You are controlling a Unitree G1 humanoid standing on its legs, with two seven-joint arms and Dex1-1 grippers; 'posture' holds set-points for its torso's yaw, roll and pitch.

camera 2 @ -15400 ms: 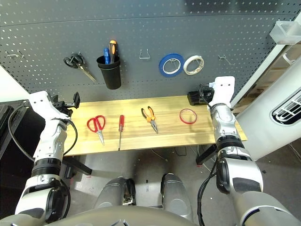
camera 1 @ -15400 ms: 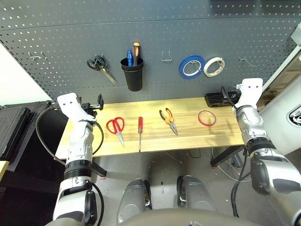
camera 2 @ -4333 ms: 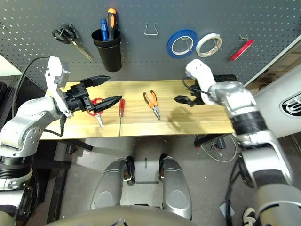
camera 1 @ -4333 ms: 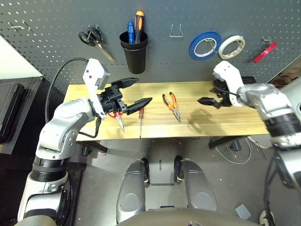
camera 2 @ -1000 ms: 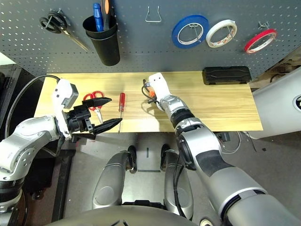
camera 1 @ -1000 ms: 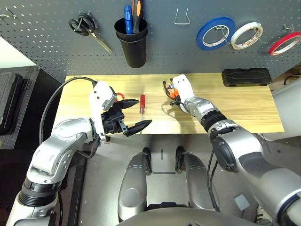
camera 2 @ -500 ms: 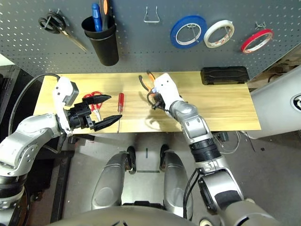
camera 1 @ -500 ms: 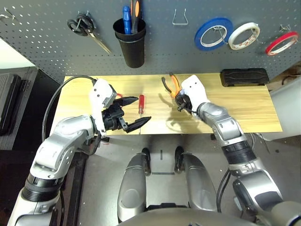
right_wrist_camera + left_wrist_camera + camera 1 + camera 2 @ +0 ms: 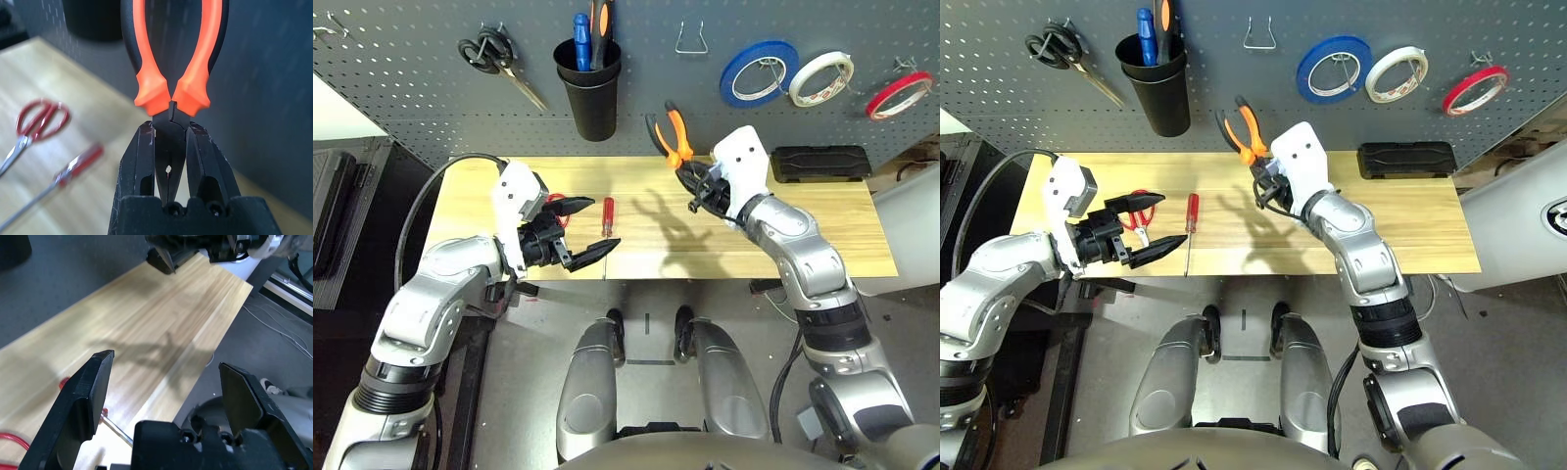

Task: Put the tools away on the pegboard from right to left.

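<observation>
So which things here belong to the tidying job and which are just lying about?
Job: pliers in right gripper, red tape ring, screwdriver, red scissors, pegboard.
Lying about: black scissors, blue tape, white tape, black box.

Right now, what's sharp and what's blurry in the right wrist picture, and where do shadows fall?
Right wrist view: the pliers are sharp, the red scissors and screwdriver behind are blurred. Left eye view: the right arm's shadow falls on the table beneath the right tool.

Bright, even overhead light; soft arm shadows on wooden table [image 9: 822, 211]. Right wrist view: background scissors [image 9: 34, 125] and screwdriver [image 9: 73, 164] blurred, pliers [image 9: 171, 58] sharp.
</observation>
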